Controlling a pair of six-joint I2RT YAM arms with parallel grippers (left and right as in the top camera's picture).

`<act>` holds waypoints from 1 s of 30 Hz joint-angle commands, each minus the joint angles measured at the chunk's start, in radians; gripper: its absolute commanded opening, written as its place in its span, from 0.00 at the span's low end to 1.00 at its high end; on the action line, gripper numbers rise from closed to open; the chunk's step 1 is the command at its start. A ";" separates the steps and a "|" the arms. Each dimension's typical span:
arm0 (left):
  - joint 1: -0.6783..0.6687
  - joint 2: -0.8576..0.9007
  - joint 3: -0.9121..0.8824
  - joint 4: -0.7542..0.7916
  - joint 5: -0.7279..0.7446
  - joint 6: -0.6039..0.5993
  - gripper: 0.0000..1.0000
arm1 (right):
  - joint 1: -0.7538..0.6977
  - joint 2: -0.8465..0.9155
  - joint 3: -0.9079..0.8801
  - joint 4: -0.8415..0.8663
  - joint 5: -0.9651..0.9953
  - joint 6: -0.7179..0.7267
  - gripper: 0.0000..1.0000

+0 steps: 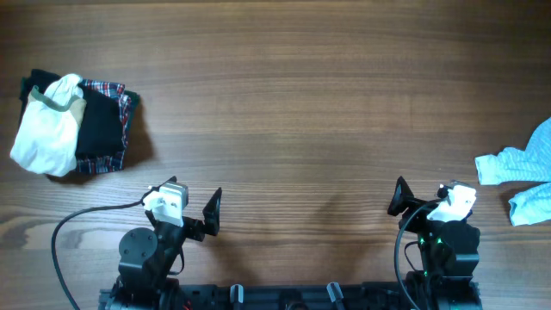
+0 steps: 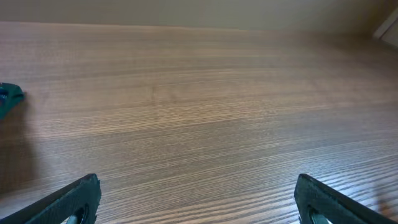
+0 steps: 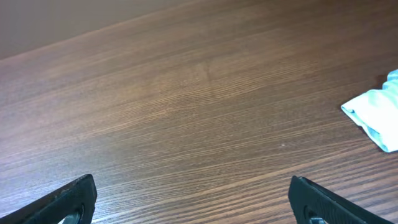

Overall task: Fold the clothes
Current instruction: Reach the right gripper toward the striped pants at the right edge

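Observation:
A pile of clothes lies at the far left of the table: a white garment point(image 1: 45, 133) on top of a black and plaid garment point(image 1: 105, 129). A light blue garment point(image 1: 521, 168) lies at the right edge and also shows in the right wrist view point(image 3: 375, 117). My left gripper point(image 1: 185, 204) point(image 2: 196, 202) is open and empty, well above bare wood at the front left. My right gripper point(image 1: 424, 198) point(image 3: 193, 202) is open and empty at the front right, to the left of the blue garment and apart from it.
The wooden table point(image 1: 293, 103) spans the whole overhead view. A dark teal scrap of cloth point(image 2: 9, 97) shows at the left edge of the left wrist view. A black cable point(image 1: 73, 226) loops beside the left arm's base.

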 commanded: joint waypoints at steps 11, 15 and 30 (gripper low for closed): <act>-0.005 -0.011 -0.005 0.003 -0.002 0.009 1.00 | 0.004 -0.007 -0.003 0.006 -0.031 0.270 1.00; -0.005 -0.011 -0.005 0.004 -0.002 0.009 1.00 | 0.004 -0.007 -0.003 0.006 -0.031 0.271 0.99; -0.005 0.018 -0.005 0.011 0.057 0.005 1.00 | 0.004 -0.007 -0.003 -0.007 -0.140 0.320 0.99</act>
